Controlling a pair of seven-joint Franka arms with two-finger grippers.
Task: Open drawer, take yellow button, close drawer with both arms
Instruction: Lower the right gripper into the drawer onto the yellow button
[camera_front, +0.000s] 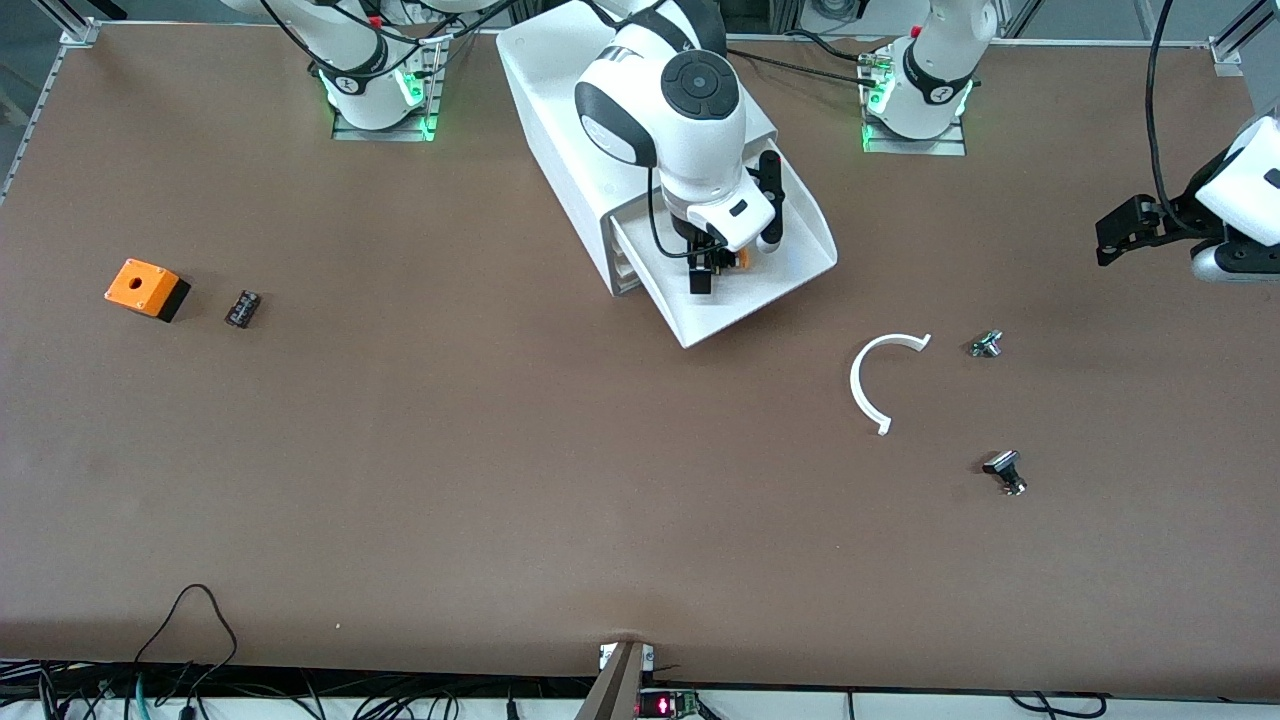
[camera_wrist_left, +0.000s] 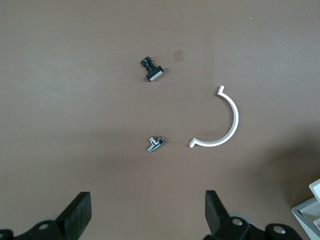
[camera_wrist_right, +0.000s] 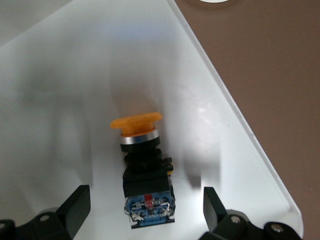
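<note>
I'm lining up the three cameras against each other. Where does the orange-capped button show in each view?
Front view: the button lies in the open drawer, mostly hidden under the right gripper.
Left wrist view: not in it.
Right wrist view: button on the drawer's floor, between the open gripper's fingers.
Shared landmark: the white drawer; its corner also shows in the left wrist view.

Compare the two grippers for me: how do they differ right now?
The right gripper is inside the open drawer, fingers either side of the button; the left gripper hangs over bare table at the left arm's end, beside nothing. The right points down; the left does too. Both are open and empty.
</note>
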